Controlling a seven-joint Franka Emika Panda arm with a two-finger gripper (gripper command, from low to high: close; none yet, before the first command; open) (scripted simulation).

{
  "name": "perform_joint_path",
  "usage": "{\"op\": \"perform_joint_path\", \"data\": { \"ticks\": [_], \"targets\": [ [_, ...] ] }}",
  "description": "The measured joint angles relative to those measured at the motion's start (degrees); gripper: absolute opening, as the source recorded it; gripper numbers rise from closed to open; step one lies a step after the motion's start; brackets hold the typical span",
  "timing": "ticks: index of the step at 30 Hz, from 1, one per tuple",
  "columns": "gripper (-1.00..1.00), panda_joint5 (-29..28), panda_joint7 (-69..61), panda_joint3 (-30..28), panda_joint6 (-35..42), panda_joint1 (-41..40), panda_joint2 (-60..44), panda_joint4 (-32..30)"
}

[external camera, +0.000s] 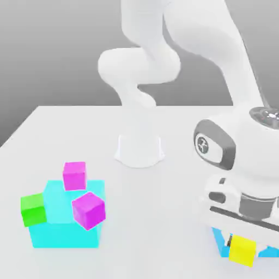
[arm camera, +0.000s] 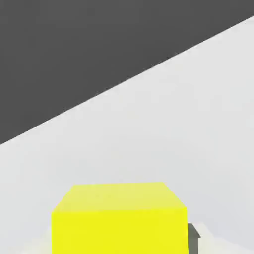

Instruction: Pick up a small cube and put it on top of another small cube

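We have the pincer (external camera: 241, 246) clamped on the small cube (external camera: 242, 251), sitting right over a cyan block (external camera: 220, 243) at the exterior view's right (magenta cubes (external camera: 88, 210) lie well apart, toward the left).

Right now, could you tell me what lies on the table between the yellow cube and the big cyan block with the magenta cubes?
Nothing: in the exterior view, bare white table separates the yellow cube from the big cyan block.

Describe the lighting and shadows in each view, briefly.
Exterior view: soft, even light, a gradient grey backdrop, and faint shadowing around the cyan block; no glare. Hand view: the yellow cube has a lighter top, a brighter front face and crisp edges.
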State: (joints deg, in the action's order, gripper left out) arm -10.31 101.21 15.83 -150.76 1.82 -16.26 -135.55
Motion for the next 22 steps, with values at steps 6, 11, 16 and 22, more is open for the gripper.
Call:
{"op": "perform_joint_path", "data": {
  "ticks": [6,11,16,22],
  "targets": [
    [-1.0,6.43,-9.43,-4.92,5.72,-9.54,12.17,-5.92],
    [-1.0,9.97,-16.0,-8.79,10.38,-16.81,22.12,-10.91],
    [-1.0,11.06,-19.6,-12.82,9.91,-19.97,26.23,-15.23],
    [1.0,10.76,-19.49,-13.11,3.44,-20.07,21.34,-16.79]
  ]
}}
